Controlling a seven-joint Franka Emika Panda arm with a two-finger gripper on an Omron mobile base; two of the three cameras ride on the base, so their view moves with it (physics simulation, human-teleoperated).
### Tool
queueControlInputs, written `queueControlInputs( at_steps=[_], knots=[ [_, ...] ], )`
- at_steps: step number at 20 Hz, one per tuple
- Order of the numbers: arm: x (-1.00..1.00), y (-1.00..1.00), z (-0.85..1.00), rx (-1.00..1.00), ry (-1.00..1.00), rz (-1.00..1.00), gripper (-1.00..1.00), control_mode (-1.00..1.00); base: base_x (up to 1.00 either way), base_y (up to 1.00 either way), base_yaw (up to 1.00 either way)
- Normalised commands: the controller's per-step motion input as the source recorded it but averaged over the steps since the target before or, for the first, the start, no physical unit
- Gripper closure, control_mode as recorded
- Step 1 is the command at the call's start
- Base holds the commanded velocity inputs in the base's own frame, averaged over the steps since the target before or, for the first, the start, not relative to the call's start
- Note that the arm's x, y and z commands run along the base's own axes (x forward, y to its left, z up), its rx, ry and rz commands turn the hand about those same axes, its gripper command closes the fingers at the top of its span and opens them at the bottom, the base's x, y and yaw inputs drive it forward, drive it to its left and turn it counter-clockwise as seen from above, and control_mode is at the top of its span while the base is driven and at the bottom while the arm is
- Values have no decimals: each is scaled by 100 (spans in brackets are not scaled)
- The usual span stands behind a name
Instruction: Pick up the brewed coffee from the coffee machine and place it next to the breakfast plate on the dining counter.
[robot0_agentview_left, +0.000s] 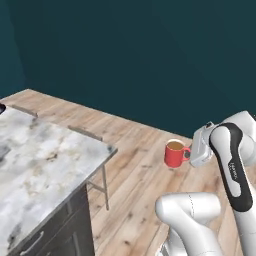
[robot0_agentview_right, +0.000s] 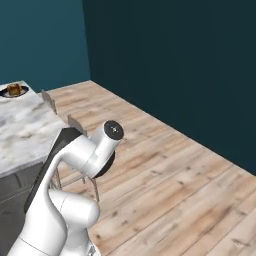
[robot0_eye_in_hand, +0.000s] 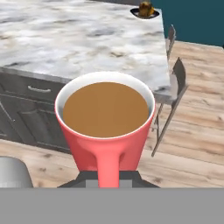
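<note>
The brewed coffee (robot0_agentview_left: 174, 153) is a red mug full of brown liquid, hanging upright in the air over the wooden floor. My gripper (robot0_agentview_left: 189, 154) is shut on its side handle. In the hand view the mug (robot0_eye_in_hand: 106, 114) is close up, with its handle running down between the jaws. The dining counter (robot0_agentview_left: 47, 152) lies to the left of the mug, apart from it. The breakfast plate (robot0_eye_in_hand: 145, 12) sits at the counter's far corner, also seen as the plate (robot0_agentview_right: 14, 91) in the right base view. The coffee machine is out of view.
Grey stools (robot0_eye_in_hand: 174, 85) stand along the counter's edge, with one stool's thin legs (robot0_agentview_left: 104, 186) between the counter and the mug. Dark cabinet drawers (robot0_eye_in_hand: 33, 94) front the counter base. A dark teal wall (robot0_agentview_left: 150, 55) closes off the far side of the wood floor.
</note>
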Motion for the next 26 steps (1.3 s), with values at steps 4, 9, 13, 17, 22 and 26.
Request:
queueControlInputs(
  at_steps=[4,9,13,17,22,26],
  knots=[
    [0,0,0,0,0,0,100,100,100,-79,47],
    [0,0,0,0,0,0,100,100,100,-81,48],
    [0,0,0,0,0,0,100,100,100,-75,51],
    [0,0,0,0,0,0,100,100,100,-67,55],
    [0,0,0,0,0,0,100,100,100,-68,55],
    [0,0,0,0,0,0,100,100,100,-70,54]
  ],
)
